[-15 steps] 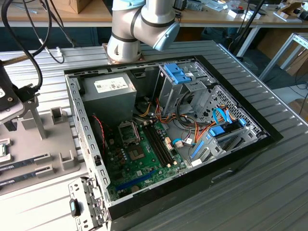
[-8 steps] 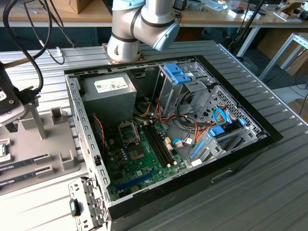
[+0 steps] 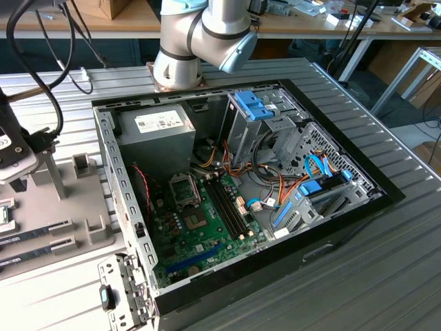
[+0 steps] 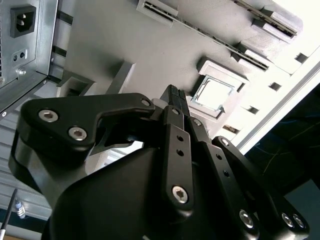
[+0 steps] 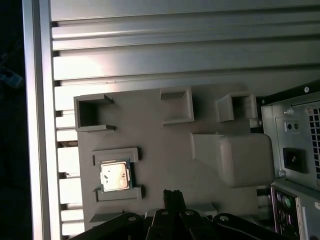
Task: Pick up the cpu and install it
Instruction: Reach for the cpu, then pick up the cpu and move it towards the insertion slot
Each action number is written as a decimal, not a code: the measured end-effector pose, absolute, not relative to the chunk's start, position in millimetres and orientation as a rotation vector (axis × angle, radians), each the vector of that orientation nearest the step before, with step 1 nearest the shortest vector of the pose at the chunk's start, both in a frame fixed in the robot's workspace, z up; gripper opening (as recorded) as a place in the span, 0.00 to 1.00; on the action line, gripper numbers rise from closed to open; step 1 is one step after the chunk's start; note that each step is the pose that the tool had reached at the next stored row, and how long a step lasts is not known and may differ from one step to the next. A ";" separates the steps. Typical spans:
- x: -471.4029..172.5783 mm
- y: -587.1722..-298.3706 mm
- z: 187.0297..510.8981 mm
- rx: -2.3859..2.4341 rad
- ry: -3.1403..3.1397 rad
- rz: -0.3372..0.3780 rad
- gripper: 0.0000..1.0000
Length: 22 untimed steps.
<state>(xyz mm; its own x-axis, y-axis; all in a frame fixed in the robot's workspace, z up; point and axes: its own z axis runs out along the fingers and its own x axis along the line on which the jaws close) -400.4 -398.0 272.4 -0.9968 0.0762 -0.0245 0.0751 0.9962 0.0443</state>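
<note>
The cpu (image 5: 115, 176) is a small square chip with a silver top and a thin green rim. It lies flat in a recess of the grey parts holder (image 5: 165, 145), and the second wrist view also has the cpu (image 4: 214, 93). My gripper (image 5: 173, 195) hangs above the holder beside the chip, apart from it. Its black fingers meet in one narrow tip with nothing between them, as the gripper (image 4: 174, 95) also appears in the second wrist view. On the green motherboard (image 3: 207, 234) in the open computer case, the square socket (image 3: 185, 189) stands with its frame raised.
The grey power-supply box (image 3: 155, 131) fills the case's far corner, with drive cages and blue cables (image 3: 317, 179) on the exterior view's right. Memory sticks (image 3: 38, 241) lie in the holder's slots. A raised grey block (image 5: 232, 157) stands on the holder near the case's back panel (image 5: 295, 160).
</note>
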 end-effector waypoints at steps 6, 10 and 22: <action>-411.1 -397.7 253.2 0.118 3.113 0.068 0.11; -422.9 -397.4 252.7 0.118 3.113 0.068 0.11; -433.5 -397.1 252.0 0.118 3.112 0.068 0.11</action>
<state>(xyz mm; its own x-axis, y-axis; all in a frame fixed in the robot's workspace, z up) -433.5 -397.1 252.0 -0.9968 0.0762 -0.0245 0.0751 0.9962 0.0443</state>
